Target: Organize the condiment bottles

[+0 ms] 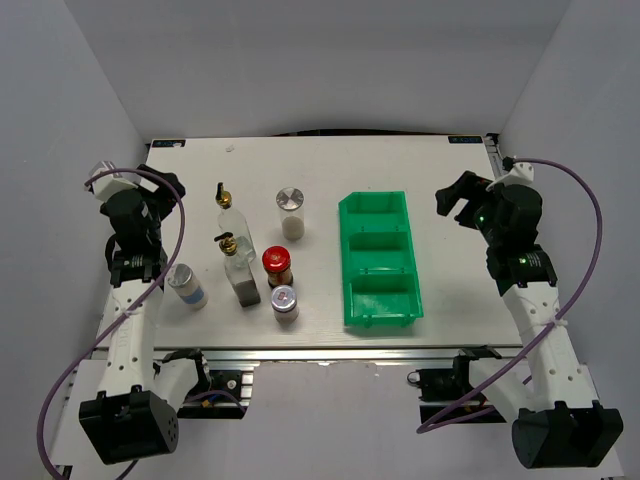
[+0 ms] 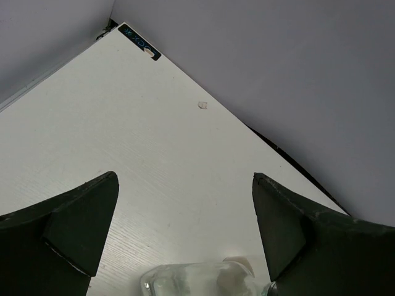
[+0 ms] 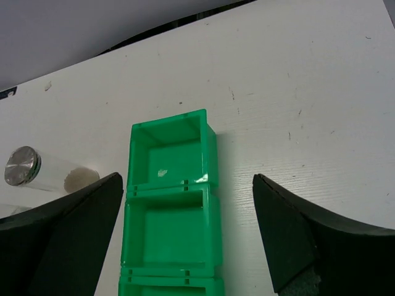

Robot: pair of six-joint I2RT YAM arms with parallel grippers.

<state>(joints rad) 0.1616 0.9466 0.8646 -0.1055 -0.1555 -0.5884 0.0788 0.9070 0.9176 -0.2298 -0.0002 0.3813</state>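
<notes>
a: where are the condiment bottles?

b: all six sit on the tabletop [image 1: 200, 160], grouped left of the green bin [image 1: 347, 262]. the far pourer bottle [image 1: 225, 207] is the furthest back. the near pourer bottle [image 1: 240, 268] is closer to the arms, almost in line with it.

a: and the jars?

b: the far silver-lidded jar [image 1: 291, 213] is to the right of the far pourer bottle, between it and the bin. the red-capped jar [image 1: 277, 267] is just beside the near pourer bottle, on its right. the near silver-lidded jar [image 1: 285, 303] is right in front of the red one. the left silver-lidded jar [image 1: 187, 286] is off to the left by the left arm, apart from the others. i can't tell whether it stands or lies.

a: what about the left gripper [image 2: 185, 185]?

b: it's spread wide with nothing between its fingers, only bare tabletop. a bit of clear glass [image 2: 197, 280] shows at the bottom edge of its wrist view, and i can't tell which bottle it belongs to.

a: and the right gripper [image 3: 188, 185]?

b: it's just as wide and holds nothing. it's to the right of the bin, and the far silver-lidded jar shows to its left.
</notes>
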